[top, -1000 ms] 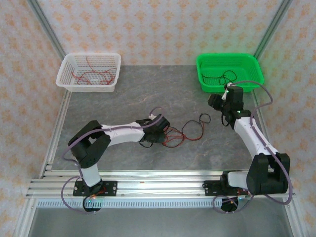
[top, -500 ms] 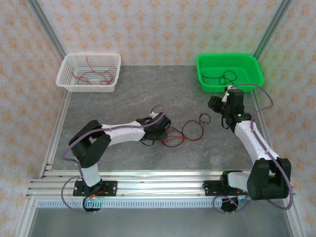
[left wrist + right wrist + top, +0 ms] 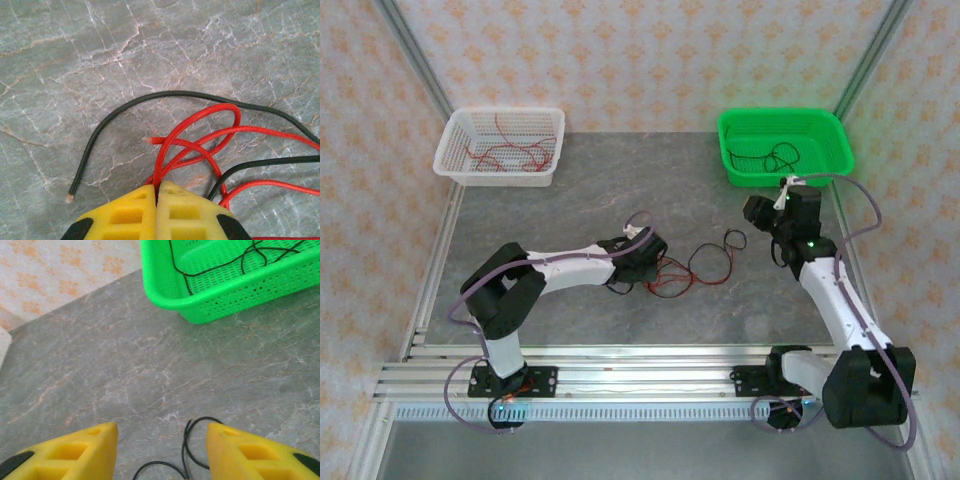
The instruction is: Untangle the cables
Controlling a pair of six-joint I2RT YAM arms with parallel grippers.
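The left gripper was pinched fully together on a red wire, at the left edge of the cables. These lay in a loose snarl on the grey table between the two arms. To my eye the step in hand was drawing that one red strand free, and doing it well meant pulling slowly and low, away from the pile. It also meant watching the black wire arching over the red loops, in case it started to drag along. Whether the red was truly knotted round the black or just lay across it I couldn't tell. The right gripper stood half open with nothing in it, above a small black loop; pinning that loop down looked a sensible help. The left wrist camera gave the grip itself and the crossings, which from overhead were only fine scribbles. The overhead view alone gave the layout: a white basket holding red wires far left, a green basket holding black ones far right.
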